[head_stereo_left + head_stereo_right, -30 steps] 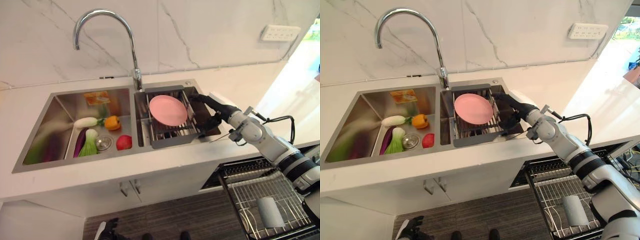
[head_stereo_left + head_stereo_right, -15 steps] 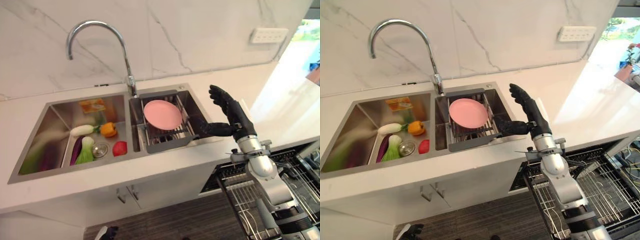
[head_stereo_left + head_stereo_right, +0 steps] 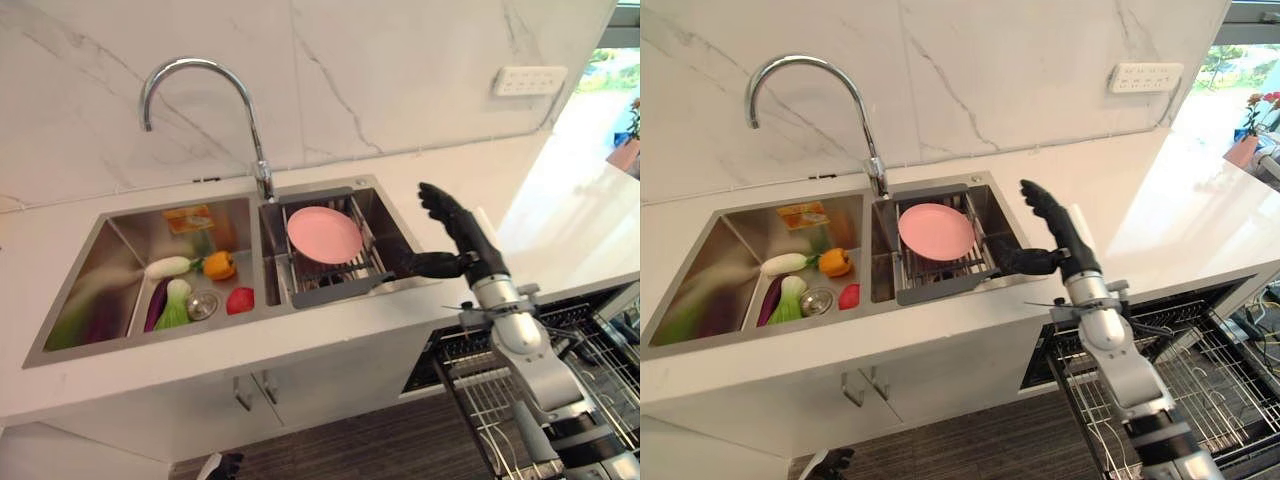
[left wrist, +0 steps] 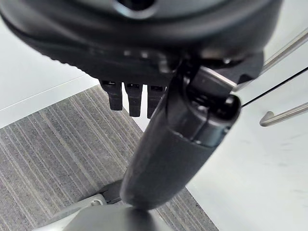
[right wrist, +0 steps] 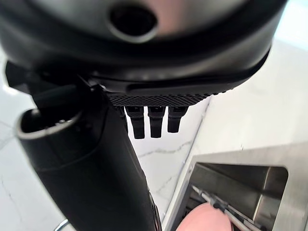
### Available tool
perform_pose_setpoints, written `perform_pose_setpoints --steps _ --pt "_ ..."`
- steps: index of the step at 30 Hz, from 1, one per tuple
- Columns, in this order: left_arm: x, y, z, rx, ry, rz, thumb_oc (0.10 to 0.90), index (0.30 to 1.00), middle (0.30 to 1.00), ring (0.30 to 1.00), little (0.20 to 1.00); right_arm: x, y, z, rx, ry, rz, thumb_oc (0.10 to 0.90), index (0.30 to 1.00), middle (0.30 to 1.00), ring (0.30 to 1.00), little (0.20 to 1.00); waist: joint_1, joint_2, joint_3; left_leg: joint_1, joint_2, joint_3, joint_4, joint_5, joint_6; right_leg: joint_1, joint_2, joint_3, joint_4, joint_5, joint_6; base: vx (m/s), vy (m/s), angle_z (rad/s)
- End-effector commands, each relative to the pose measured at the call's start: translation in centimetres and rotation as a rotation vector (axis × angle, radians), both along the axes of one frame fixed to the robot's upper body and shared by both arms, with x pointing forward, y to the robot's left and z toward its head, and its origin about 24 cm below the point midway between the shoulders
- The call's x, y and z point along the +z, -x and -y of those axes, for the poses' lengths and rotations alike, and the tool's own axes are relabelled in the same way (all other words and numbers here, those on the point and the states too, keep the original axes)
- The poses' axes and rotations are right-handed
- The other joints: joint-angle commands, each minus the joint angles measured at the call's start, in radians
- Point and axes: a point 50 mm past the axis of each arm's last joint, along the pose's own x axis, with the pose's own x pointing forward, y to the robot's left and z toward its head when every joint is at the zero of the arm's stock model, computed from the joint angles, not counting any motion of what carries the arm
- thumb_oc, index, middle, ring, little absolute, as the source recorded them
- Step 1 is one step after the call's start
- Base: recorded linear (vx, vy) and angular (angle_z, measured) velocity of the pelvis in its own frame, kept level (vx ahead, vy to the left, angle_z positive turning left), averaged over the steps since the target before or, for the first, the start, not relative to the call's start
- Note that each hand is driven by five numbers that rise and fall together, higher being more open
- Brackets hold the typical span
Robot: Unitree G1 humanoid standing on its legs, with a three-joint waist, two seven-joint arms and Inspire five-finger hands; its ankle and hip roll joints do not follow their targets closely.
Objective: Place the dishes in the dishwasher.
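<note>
Plate (image 3: 324,234), pink, leaning tilted in the grey wire rack (image 3: 335,283) set in the right basin of the sink (image 3: 60,330); not yet taken. Right robot hand (image 3: 462,232) raised above the desk (image 3: 560,235) just right of that basin, fingers straight and spread wide, thumb stretched toward the rack, holding nothing and apart from the plate. Same wide spread confirmed in the right wrist view (image 5: 149,120), plate rim visible past the thumb. Left robot hand (image 4: 130,98) low near the striped floor (image 4: 53,144), fingers straight, empty, idle.

Vegetables (image 3: 190,280) in the left basin, tap (image 3: 200,110) over the divider, open dishwasher rack (image 3: 1200,370) pulled out below the desk at the right.

Judged handling: stiff and light, smooth and likely slippery, liable to chip or crack if dropped against steel. Best taken at the upper right rim, thumb on one face and fingers on the other, then lifted clear of the wires before any swing toward the dishwasher rack. Pinch too near the edge likely to let it slide out.
</note>
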Motion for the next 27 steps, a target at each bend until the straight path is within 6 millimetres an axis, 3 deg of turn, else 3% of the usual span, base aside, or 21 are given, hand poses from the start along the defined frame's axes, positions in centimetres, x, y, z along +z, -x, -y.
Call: perform_pose_setpoints --steps 1,4,6,17,27 --pt "0.0 -0.9 1.1 -0.079 0.006 0.002 0.800 0.900 0.900 0.900 0.900 6.3 -0.6 -0.2 0.026 0.017 0.273 0.800 0.900 0.900 0.900 0.900 0.059 -0.028 -0.074 -0.023 -0.036 -0.087 0.008 0.014 -0.017 -0.062 -0.017 0.002 0.092 -0.029 0.048 0.00 0.000 0.00" --pt "-0.1 -0.7 1.0 -0.073 0.008 -0.005 0.800 0.900 0.900 0.900 0.900 6.3 -1.4 -0.8 0.047 0.012 0.254 0.800 0.900 0.900 0.900 0.900 0.066 -0.029 -0.075 -0.023 -0.037 -0.088 0.008 0.015 -0.016 -0.058 -0.020 -0.002 0.089 -0.028 0.049 0.00 0.000 0.00" --pt "-0.4 0.3 0.5 -0.047 -0.005 -0.047 0.800 0.900 0.900 0.900 0.900 5.4 -3.6 -2.7 0.059 0.018 0.175 0.800 0.900 0.900 0.900 0.900 0.094 -0.027 -0.079 -0.023 -0.044 -0.096 0.008 0.013 -0.012 -0.052 -0.025 -0.011 0.087 -0.029 0.050 -0.02 0.026 0.06" --pt "-0.9 2.4 0.5 -0.023 -0.030 -0.110 0.800 0.900 0.900 0.900 0.900 3.8 -5.9 -5.2 -0.034 0.145 0.123 0.800 0.900 0.900 0.900 0.900 0.122 -0.017 -0.078 -0.024 -0.049 -0.107 0.008 0.010 -0.005 -0.039 -0.033 -0.023 0.078 -0.034 0.048 0.00 0.008 0.07" --pt "-0.8 1.7 0.9 -0.019 -0.024 -0.090 0.800 0.900 0.900 0.900 0.900 3.4 -7.3 -5.9 -0.096 0.253 0.083 0.800 0.900 0.900 0.900 0.900 0.124 -0.015 -0.070 -0.036 -0.050 -0.114 0.008 0.011 -0.009 -0.035 -0.045 -0.042 0.067 -0.033 0.049 0.00 0.002 0.03"
